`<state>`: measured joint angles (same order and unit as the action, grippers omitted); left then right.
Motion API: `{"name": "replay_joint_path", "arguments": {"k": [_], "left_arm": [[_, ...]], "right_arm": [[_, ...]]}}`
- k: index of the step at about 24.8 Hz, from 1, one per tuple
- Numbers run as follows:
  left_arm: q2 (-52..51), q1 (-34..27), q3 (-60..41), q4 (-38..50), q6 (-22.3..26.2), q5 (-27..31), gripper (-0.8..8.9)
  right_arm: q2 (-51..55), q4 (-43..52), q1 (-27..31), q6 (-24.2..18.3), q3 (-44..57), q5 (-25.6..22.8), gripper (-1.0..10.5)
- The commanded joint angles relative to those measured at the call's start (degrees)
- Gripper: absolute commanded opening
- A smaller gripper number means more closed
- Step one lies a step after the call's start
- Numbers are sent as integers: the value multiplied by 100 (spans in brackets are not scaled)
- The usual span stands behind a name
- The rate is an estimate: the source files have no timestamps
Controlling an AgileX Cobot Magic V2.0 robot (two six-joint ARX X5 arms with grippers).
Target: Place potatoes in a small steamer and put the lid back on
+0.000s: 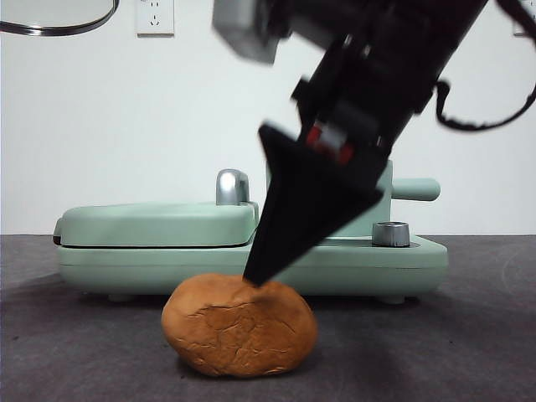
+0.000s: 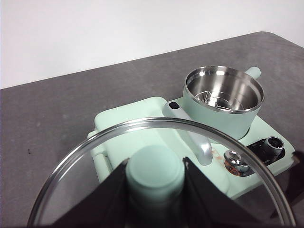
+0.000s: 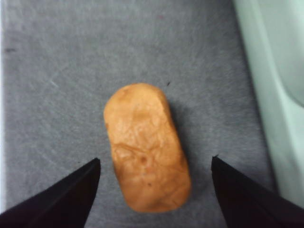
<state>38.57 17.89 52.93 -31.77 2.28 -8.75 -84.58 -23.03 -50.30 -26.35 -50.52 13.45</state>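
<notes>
A: Right gripper?
B: Jaws spread wide, one either side of the potato, which lies on the grey table, lower centre of the front view. Tip looks to be touching its top; hard to tell.
A: Left gripper?
B: Clamped on the lid knob, lid held up. Steamer uncovered, upper right of the left wrist view, on the green cooker.
</notes>
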Motion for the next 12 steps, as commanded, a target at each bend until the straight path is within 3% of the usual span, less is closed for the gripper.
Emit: {"name": "replay_joint_path", "arguments": {"k": [1,4,7,9,12], "left_arm": [[-7,4,94,164,-20,0,14],[-7,4,94,164,-20,-2,14],[-7,4,94,164,-17,-2,14],[-7,4,94,164,-17,-2,14],[-7,4,94,166,-13,-2,14]], "right_arm": [[-260,85,-96,-77,-66,-17,371],[-433,94,-111,-72,-66,-55,356],[-494,85,-111,-72,-66,-173,244],[-490,63,-122,-44,-66,-170,226],[-402,-63,-122,205,-68,-144,218]]}}
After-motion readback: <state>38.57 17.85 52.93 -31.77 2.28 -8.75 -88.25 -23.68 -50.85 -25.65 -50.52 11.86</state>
